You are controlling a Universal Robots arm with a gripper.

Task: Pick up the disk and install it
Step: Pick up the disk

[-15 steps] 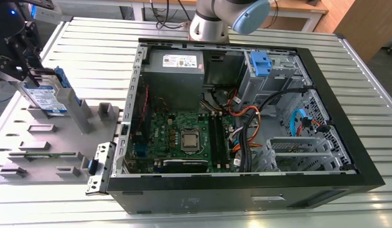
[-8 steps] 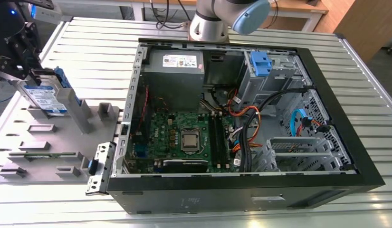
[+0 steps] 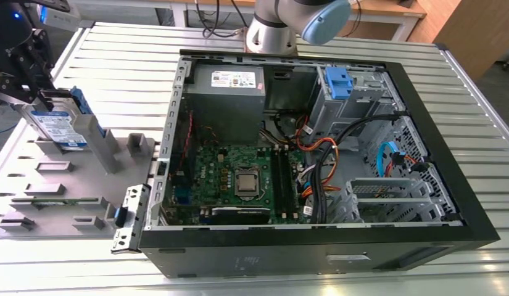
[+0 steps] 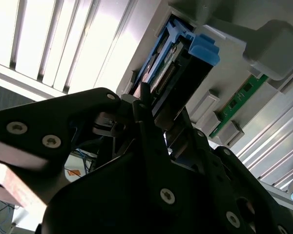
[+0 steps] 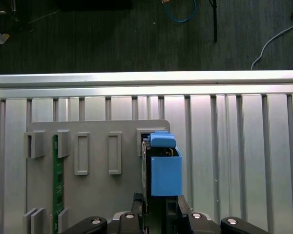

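Presumably handles disk as stiff, hefty, shock-fragile; suits pinching across flat faces. Gripper clamped on disk.

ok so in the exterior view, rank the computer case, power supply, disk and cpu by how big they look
Largest to smallest:
1. computer case
2. power supply
3. disk
4. cpu
The gaps are clear, and no two look alike.

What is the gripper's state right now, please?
Gripper: at the disk, which stands on edge in the grey holder; it is clamped.
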